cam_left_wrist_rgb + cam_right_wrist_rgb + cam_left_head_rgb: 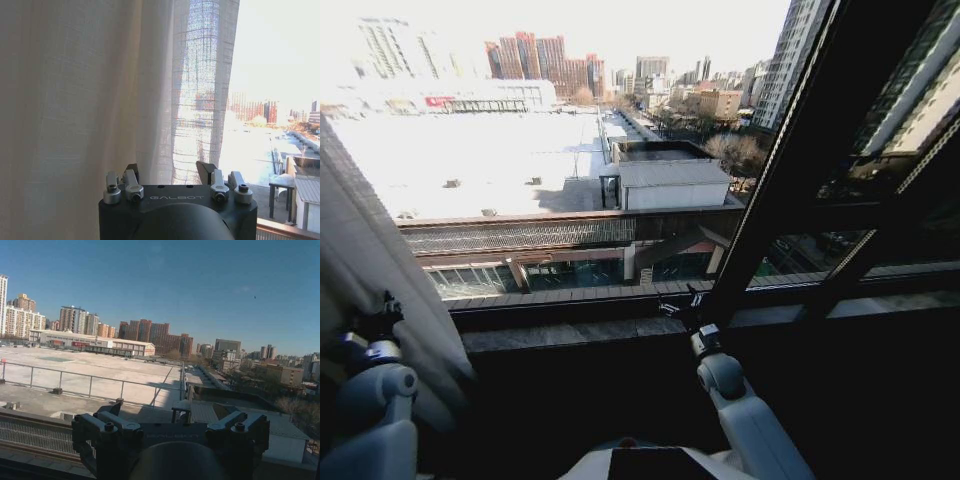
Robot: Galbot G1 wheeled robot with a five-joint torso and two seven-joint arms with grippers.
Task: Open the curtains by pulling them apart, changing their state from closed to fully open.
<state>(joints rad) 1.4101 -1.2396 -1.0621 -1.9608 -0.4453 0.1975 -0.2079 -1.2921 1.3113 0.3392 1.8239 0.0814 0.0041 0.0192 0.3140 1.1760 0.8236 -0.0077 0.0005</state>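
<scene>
in the head view one curtain (365, 280) hangs gathered at about 9 o'clock, its pleats running top to bottom and slanting inward toward the bottom, so its long axis is vertical. the rest of the window (570, 150) is bare glass onto rooftops, with a dark frame bar (790, 170) rising at 2 o'clock. no second panel is to be seen on the right side, so the opening looks nearly or wholly done as far as these pictures reach.

the left gripper (382, 312) sits at 8 o'clock, right against the curtain's lower inner edge; it is much the nearer arm. in the left wrist view the left gripper (170, 174) points straight into the fabric (85, 100), which stands just ahead of the fingers (131, 176) and spreads to the far side of them, with its free edge (227, 75) toward the open glass. the fingers are spread apart with no cloth pinched between them, though i cannot be sure whether the tips brush the folds.

the right gripper (682, 310) rests at 5 o'clock near the sill (570, 335), well apart from the curtain. in the right wrist view the right gripper (170, 422) has its fingers apart and holds nothing, facing the open city.

any further pull would turn on the cloth lying directly ahead of the left gripper, to be carried outward toward 9 o'clock.
</scene>
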